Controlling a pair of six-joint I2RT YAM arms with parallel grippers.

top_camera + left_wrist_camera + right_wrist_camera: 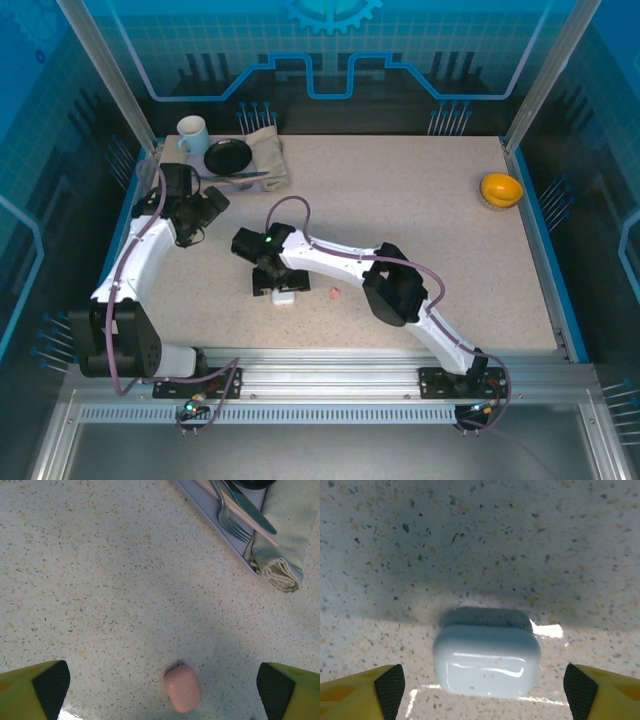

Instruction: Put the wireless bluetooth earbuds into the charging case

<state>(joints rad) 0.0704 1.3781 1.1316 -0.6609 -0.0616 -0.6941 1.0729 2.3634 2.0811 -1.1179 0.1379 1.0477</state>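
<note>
Risk: glossy white rounded plastic case [486, 662], lower centre of right wrist frame, sits between released jaws of right gripper [485, 687]. Uneven closing may skate it into tiny salmon-pink case [333, 292] just right of it in top view. Jaws of left gripper [161, 682] released too, above salmon-pink rounded case [183, 687].

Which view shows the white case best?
Right wrist: the white case sits large between the open fingers of the right claw. Top external shows it tiny, partly under that claw. Left wrist faces a pink case instead.
</note>
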